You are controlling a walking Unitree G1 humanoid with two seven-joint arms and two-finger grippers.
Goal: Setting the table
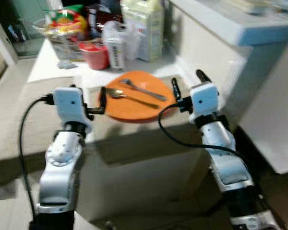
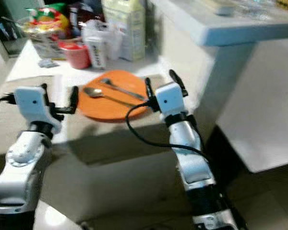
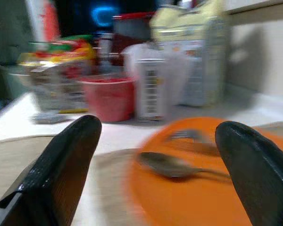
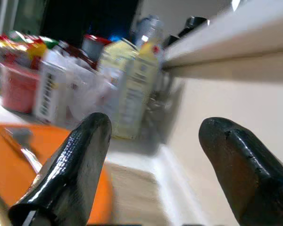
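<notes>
Near the worktop's [image 1: 48, 91] front edge sits an orange plate [image 1: 134, 103] carrying a spoon [image 1: 129, 97] and fork [image 1: 143, 89]; left end effector [image 1: 89, 99] and right end effector [image 1: 188, 85] flank it, fingers apart.

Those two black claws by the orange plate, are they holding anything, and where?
Nothing is held. The left gripper and right gripper are both open, flanking the orange plate; the spoon and fork lie on it untouched.

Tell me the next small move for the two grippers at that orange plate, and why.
Probably ease both grippers in toward the plate's edges. The left gripper and right gripper are open and flank the orange plate without touching it. The spoon and fork lie loose on it, so keep it level.
</notes>
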